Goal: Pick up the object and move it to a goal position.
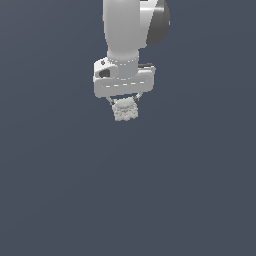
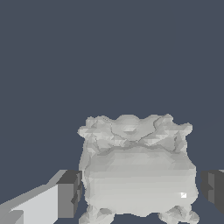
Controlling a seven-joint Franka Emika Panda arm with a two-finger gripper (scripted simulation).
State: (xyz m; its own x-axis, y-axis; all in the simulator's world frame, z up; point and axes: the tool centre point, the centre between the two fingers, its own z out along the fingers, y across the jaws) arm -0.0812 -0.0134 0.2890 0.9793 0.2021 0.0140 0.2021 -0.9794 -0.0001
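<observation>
My gripper [image 1: 124, 105] is clamped on the object [image 1: 125, 110], fingers wide apart, one on each side of it. Object is a pale bumpy lump hanging directly below my white hand body [image 1: 123, 82], touching both fingers. In the wrist view, going left to right: one dark finger pad [image 2: 70, 194] pressed against the lump's side, then the object [image 2: 138, 168] filling the gap, then the other pad [image 2: 213, 187] just beside its far side; can't tell if that one is in full contact. Around the object: only flat dark grey-blue backdrop [image 1: 200, 190] on every side. Can't tell from either view whether it's a floor or how far below the object it sits.
</observation>
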